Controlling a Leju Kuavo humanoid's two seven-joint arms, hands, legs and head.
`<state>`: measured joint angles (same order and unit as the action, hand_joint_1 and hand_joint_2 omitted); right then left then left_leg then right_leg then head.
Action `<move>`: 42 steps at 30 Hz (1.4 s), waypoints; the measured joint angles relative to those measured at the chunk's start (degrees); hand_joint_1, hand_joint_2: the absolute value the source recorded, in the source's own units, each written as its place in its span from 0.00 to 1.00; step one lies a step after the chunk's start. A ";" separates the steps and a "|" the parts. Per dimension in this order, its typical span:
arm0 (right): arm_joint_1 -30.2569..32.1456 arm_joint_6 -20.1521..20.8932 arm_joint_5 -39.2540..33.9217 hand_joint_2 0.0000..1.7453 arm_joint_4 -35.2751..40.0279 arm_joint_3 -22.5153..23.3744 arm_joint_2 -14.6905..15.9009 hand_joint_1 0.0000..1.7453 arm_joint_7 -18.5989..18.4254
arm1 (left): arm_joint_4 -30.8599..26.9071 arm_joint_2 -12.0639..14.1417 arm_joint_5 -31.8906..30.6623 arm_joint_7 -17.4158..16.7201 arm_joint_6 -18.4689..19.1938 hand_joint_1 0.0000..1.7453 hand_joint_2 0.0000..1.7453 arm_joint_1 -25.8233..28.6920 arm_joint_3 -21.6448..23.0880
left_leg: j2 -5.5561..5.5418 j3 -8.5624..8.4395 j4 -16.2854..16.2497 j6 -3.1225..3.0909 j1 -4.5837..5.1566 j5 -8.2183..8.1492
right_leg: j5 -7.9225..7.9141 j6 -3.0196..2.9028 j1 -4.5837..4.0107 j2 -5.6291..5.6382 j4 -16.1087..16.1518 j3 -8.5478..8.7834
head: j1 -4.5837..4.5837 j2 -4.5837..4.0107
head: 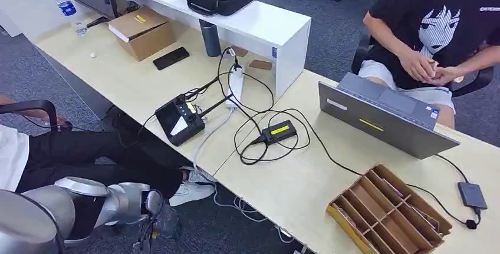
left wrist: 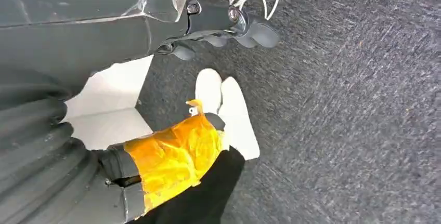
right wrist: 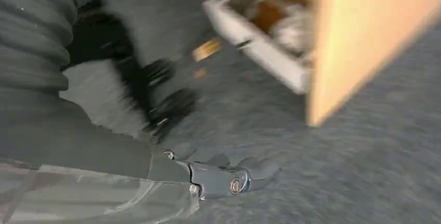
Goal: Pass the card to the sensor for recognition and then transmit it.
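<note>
From the head view, the light wooden bench (head: 306, 189) carries a black card sensor (head: 179, 121) with a screen, tilted, near the bench's front edge, with cables running from it to a white power strip (head: 236, 86) and a small black box with a yellow label (head: 279, 131). To the right sits a brown cardboard divider tray (head: 389, 213); pale things lie in some of its slots — possibly cards, though too small to tell. A grey laptop (head: 383, 118) stands open behind it, and a person in a black shirt (head: 439, 18) sits beyond with hands clasped. The left hand (head: 154, 207) hangs low beside the bench, over the carpet, next to a seated person's white shoe (head: 191, 192).

In the left wrist view, the left hand's dark fingers (left wrist: 249, 26) are curled inward with nothing in them, above grey carpet (left wrist: 353, 120); the thumb is wrapped in yellow tape (left wrist: 174, 156).

The right wrist view is blurred by motion. The right hand (right wrist: 208, 174) hangs over carpet near a wooden panel (right wrist: 359, 31) — its fingers (right wrist: 255, 169) seem empty, but how they lie cannot be told.
</note>
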<state>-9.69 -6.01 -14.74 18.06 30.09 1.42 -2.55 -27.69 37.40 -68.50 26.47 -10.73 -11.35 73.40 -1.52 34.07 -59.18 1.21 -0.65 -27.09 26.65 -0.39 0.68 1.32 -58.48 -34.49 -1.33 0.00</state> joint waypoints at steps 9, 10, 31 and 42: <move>0.87 5.55 6.39 1.00 -2.65 -9.22 0.90 0.00 -6.54 | 0.02 -0.22 6.28 0.72 2.56 0.00 1.00 0.21 -0.11 | 0.01 0.03 0.01 0.00 0.01 -0.01 | 0.00 0.00 0.01 0.01 0.01 0.01 | 0.00 0.00; 0.83 5.99 7.57 1.00 -2.71 -10.14 0.94 0.00 -6.87 | 0.02 -0.39 8.20 0.68 3.15 0.00 1.00 0.54 -0.37 | 0.03 0.02 0.01 0.00 0.01 -0.01 | 0.00 0.00 0.01 0.03 0.01 0.01 | -0.02 0.00; -0.43 11.74 19.83 1.00 -3.74 -25.30 2.88 0.00 -8.31 | 3.36 -7.57 38.03 -3.61 6.34 0.00 1.00 9.10 -16.43 | 0.04 0.03 0.00 -0.04 0.01 -0.06 | 0.04 0.04 0.01 0.00 0.04 0.01 | 0.00 0.00; 0.47 11.46 20.18 1.00 -4.03 -25.39 3.10 0.00 -8.11 | 4.85 -9.64 40.56 -3.13 7.21 0.00 1.00 9.99 -18.56 | 0.05 0.03 0.01 -0.06 0.01 -0.08 | 0.05 0.04 0.01 -0.01 0.03 0.02 | 0.00 0.00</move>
<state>-9.21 5.44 5.44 14.03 4.70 4.52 -10.67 -22.84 27.76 -27.93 23.34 -3.52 -1.36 54.84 -1.47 34.10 -59.17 1.15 -0.64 -27.17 26.70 -0.35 0.69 1.31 -58.45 -34.47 -1.33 0.00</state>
